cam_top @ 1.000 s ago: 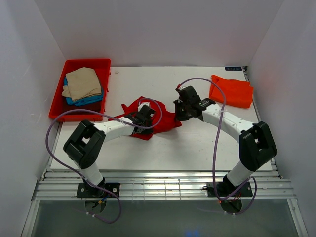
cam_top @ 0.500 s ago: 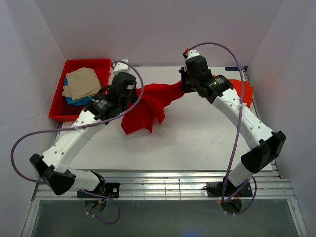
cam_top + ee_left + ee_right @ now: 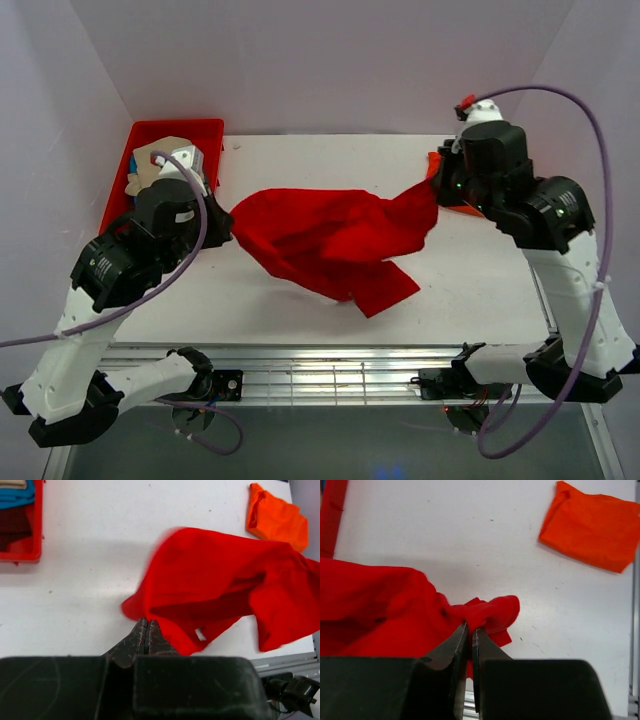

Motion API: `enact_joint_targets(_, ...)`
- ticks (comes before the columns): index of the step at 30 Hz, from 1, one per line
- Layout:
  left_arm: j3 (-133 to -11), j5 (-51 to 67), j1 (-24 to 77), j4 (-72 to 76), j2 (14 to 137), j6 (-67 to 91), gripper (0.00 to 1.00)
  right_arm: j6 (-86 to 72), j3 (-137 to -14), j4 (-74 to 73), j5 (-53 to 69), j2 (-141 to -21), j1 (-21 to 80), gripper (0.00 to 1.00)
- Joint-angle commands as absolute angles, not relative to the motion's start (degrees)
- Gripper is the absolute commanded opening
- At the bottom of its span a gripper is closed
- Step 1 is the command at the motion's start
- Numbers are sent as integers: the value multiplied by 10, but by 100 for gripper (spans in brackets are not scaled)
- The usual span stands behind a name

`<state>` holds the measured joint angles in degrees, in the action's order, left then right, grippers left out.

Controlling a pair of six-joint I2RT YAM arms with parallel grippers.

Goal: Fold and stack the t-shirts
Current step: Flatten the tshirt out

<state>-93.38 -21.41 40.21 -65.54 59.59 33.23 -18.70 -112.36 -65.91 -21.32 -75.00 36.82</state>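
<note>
A second ago the red shirt (image 3: 330, 235) lay bunched on the table (image 3: 480, 290); now it hangs stretched in the air just right of the tray (image 3: 178, 125). The left gripper (image 3: 146, 630) has just pinched shut on its tray-side edge, and the right gripper (image 3: 469, 630) stays clamped on the far end. It looks ready to be laid flat for folding.

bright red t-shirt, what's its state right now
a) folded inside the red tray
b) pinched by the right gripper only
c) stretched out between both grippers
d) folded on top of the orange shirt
c: the left gripper and the right gripper are each shut on an opposite end of the bright red t-shirt, so it hangs spread between them.
</note>
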Motion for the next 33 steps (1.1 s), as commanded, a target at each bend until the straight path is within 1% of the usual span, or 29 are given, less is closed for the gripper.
enact_joint_targets(1,-939,-198,393,-726,555,330,1,-199,-1142,-751,-295,-681,352,8)
enact_joint_targets(6,-977,-215,393,-774,554,336,2,-229,-1067,-750,-289,-656,352,8)
enact_joint_targets(8,-964,-218,392,-768,551,337,3,-233,-1047,-745,-289,-658,352,8)
enact_joint_targets(10,-917,-214,393,-752,550,331,3,-228,-1009,-731,-292,-664,353,8)
enact_joint_targets(11,-893,-200,393,-725,548,324,4,-225,-995,-722,-292,-664,352,8)
enact_joint_targets(12,-844,-192,393,-709,550,321,3,-222,-979,-708,-291,-663,352,8)
enact_joint_targets(13,-815,-185,393,-688,550,310,3,-211,-945,-673,-291,-663,352,8)
enact_joint_targets(14,-786,-178,393,-639,550,302,3,-206,-929,-653,-295,-663,352,8)
enact_joint_targets(15,-731,-186,392,-615,555,295,4,-198,-913,-631,-300,-670,352,8)
enact_joint_targets(17,-693,-216,392,-551,573,278,4,-172,-876,-571,-318,-685,347,8)
enact_joint_targets(19,-647,-292,387,-505,611,263,4,-156,-852,-524,-314,-721,325,8)
enact_joint_targets(20,-632,-314,370,-443,625,238,5,-143,-845,-472,-300,-735,313,8)
enact_joint_targets(22,-610,-331,332,-379,669,216,5,-137,-837,-419,-269,-772,277,8)
enact_joint_targets(23,-612,-332,285,-332,683,214,4,-134,-835,-395,-257,-784,268,8)
enact_joint_targets(24,-613,-334,263,-311,695,221,4,-131,-840,-359,-257,-808,257,8)
enact_joint_targets(26,-622,-344,216,-251,727,222,8,-122,-853,-328,-263,-829,246,8)
enact_joint_targets(27,-625,-356,209,-232,737,215,11,-108,-863,-293,-263,-849,242,8)
enact_joint_targets(28,-626,-386,206,-211,747,204,17,-100,-866,-274,-251,-859,230,8)
enact_joint_targets(29,-634,-399,200,-180,772,194,30,-95,-872,-266,-243,-872,222,21)
enact_joint_targets(31,-647,-424,195,-164,801,177,47,-81,-906,-265,-232,-920,205,28)
enact_joint_targets(32,-666,-431,186,-163,816,173,58,-75,-915,-266,-226,-935,201,46)
enact_joint_targets(33,-679,-427,182,-172,846,171,70,-70,-938,-273,-221,-962,195,53)
